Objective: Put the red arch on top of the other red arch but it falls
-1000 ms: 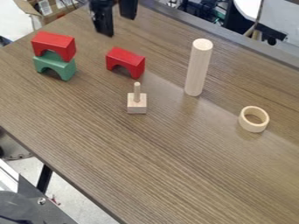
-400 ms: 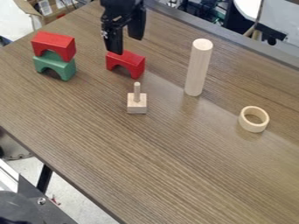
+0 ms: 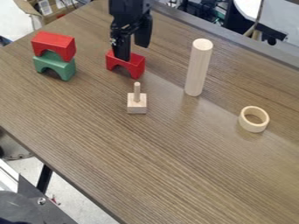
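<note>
Gripper (image 3: 132, 52) hangs down from the top edge of the view, just left of the middle, right by the lone red arch (image 3: 132, 65). Its two fingers stand wide, with a clear gap between them and nothing held. One finger comes down in front of the top of that arch (whether it touches, I can't tell); the other ends a little higher in the view, to the right.

The lone red arch stands upright on the table (image 3: 175, 175), its opening downward. Left of it, well apart, is the other red arch (image 3: 53, 41), resting on top of a green arch (image 3: 60, 69) (so there is a small stack of two). Both arches there are upright, openings down, and some green shows through the opening of the upper one.

Nearer the camera than the lone red arch is a pale wooden block (image 3: 137, 107), with a thin peg (image 3: 137, 92) standing up from it. To the right, a tall wooden cylinder (image 3: 198, 70) stands on end (the tallest of the wooden pieces). Further right and nearer the camera, a wooden ring (image 3: 253, 127) lies flat, its hole upward. Beyond the table, at the upper left, is a cardboard box (image 3: 23, 5).
</note>
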You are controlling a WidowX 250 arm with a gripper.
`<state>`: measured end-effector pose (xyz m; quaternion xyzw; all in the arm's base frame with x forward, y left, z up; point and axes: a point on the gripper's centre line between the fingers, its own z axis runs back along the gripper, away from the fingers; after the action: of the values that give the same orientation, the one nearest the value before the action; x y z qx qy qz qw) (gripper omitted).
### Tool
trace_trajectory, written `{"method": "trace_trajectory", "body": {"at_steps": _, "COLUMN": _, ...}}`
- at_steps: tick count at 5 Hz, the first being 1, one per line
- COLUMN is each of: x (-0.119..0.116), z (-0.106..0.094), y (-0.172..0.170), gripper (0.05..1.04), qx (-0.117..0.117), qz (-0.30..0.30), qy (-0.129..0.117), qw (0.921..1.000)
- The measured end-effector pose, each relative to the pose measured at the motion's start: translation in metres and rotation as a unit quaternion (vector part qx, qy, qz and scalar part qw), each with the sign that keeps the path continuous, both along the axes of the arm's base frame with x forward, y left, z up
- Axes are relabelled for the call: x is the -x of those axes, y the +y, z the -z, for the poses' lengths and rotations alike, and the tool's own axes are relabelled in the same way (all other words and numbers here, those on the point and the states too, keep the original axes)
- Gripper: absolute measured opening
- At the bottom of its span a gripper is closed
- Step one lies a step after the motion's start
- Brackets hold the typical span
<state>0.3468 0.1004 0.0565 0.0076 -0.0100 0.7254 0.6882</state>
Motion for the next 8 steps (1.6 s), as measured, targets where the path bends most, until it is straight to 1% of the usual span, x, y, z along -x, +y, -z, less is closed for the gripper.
{"method": "trace_trajectory", "body": {"at_steps": 1, "x": 0.004, "z": 0.006, "y": 0.001, "gripper": 0.998, "qx": 0.0, "qz": -0.007, "qy": 0.029, "qw": 0.9996}}
{"method": "trace_trajectory", "body": {"at_steps": 2, "x": 0.009, "z": 0.011, "y": 0.0, "gripper": 0.998, "qx": 0.007, "qz": -0.015, "qy": 0.049, "qw": 0.9986}}
{"method": "trace_trajectory", "body": {"at_steps": 3, "x": 0.013, "z": 0.017, "y": 0.001, "gripper": 0.951, "qx": 0.02, "qz": -0.028, "qy": 0.066, "qw": 0.9972}}
{"method": "trace_trajectory", "body": {"at_steps": 4, "x": 0.013, "z": 0.022, "y": -0.001, "gripper": 0.665, "qx": 0.029, "qz": -0.032, "qy": 0.058, "qw": 0.9974}}
{"method": "trace_trajectory", "body": {"at_steps": 5, "x": 0.011, "z": 0.009, "y": 0.001, "gripper": 0.597, "qx": 0.024, "qz": -0.03, "qy": 0.041, "qw": 0.9984}}
{"method": "trace_trajectory", "body": {"at_steps": 6, "x": 0.003, "z": -0.04, "y": 0.008, "gripper": 0.597, "qx": 0.012, "qz": -0.038, "qy": -0.022, "qw": 0.9989}}
{"method": "trace_trajectory", "body": {"at_steps": 7, "x": -0.001, "z": -0.09, "y": 0.02, "gripper": 0.597, "qx": 0.009, "qz": -0.062, "qy": -0.087, "qw": 0.9942}}
{"method": "trace_trajectory", "body": {"at_steps": 8, "x": 0.007, "z": -0.135, "y": 0.03, "gripper": 0.597, "qx": 0.001, "qz": -0.087, "qy": -0.135, "qw": 0.987}}
